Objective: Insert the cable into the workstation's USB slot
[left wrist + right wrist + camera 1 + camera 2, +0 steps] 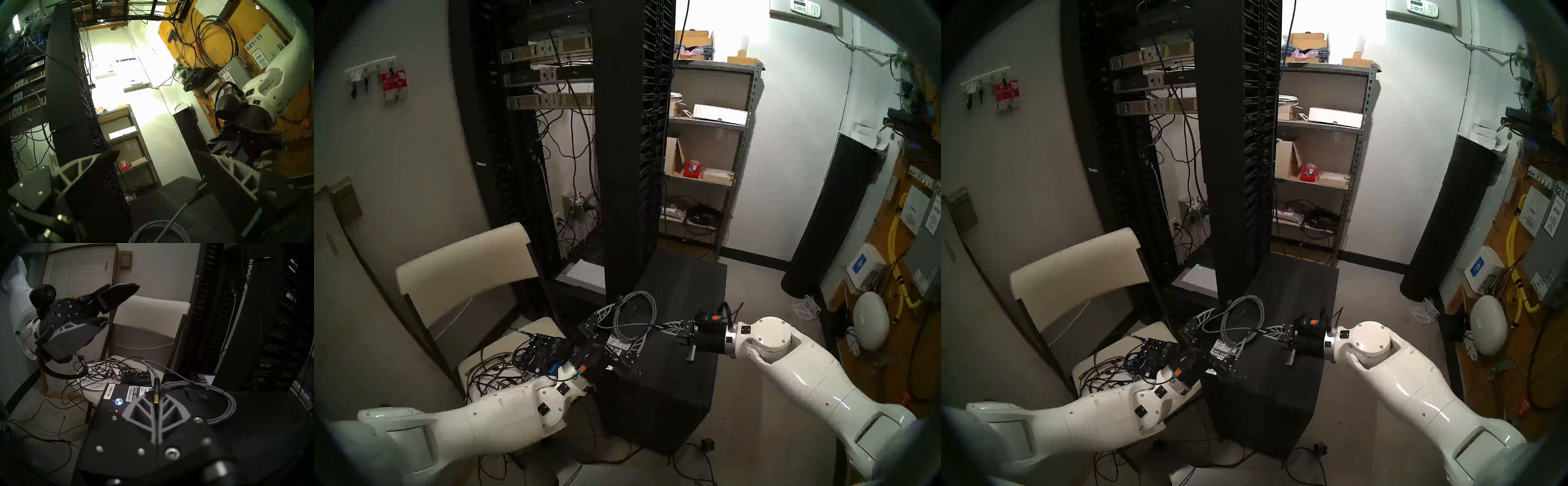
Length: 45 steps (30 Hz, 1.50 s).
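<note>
Closest to us, our right pincer (157, 405) is clamped tight on the small dark plug end (156, 392) of the long light-grey braided cable (633, 314), plug poking out past the fingertips, and that makes sense: grip it right at the end and we can steer it into a slot. Rest of the cable lies coiled on top of the large black tower workstation (670, 373), the loop trailing back from our grip. Our left pincer (612, 327) hangs with its fingers spread wide apart, holding nothing, straddling the near side of the coil just above the case top; we judge it is waiting to steady the slack.

Small ports (638, 370) show on the near top edge of the case, just beside the left pincer's lower finger. We reckon those are the target, though they are too small to be sure. A glowing blue round button (118, 401) and white barcode stickers (132, 393) sit close by.

Around us: the tall black server rack (619, 135) crowds the case's far left corner, and a cream folding chair (466, 271) heaped with thin black wires (493, 368) presses in on the left. That open left pincer itself stands between plug and ports.
</note>
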Tool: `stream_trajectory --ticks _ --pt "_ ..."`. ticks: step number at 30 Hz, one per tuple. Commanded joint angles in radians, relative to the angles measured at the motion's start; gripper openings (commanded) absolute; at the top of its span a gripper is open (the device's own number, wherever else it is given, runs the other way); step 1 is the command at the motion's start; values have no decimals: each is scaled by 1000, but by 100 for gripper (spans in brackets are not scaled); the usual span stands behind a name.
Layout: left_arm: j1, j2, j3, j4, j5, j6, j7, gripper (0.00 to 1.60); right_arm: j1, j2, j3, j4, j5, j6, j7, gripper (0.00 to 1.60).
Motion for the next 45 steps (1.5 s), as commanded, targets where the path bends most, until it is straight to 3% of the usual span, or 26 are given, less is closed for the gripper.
stream_trajectory --ticks 1,20,21,23,24,26,32,45 --pt "0 18 9 -58 -58 0 -21 160 13 -2 7 -8 -2 -8 -5 0" --pt "-5 55 55 -99 -218 8 -85 159 14 -15 3 -9 -15 -12 -16 0" --pt "-6 56 56 -101 -226 9 -89 147 13 -16 3 -9 -16 -12 -16 0" --pt "-10 57 58 -105 -242 12 -95 146 13 -17 3 -9 -17 -13 -17 0" --pt "-11 58 60 -106 -248 14 -99 127 13 -18 3 -9 -17 -13 -18 0" --pt "-11 60 64 -109 -265 20 -106 122 13 -19 3 -8 -19 -13 -19 0" --pt "-12 66 77 -123 -321 57 -131 160 13 -21 4 -8 -23 -15 -22 0" --pt "-25 77 87 -161 -444 152 -179 160 13 -24 6 -7 -32 -19 -29 0"
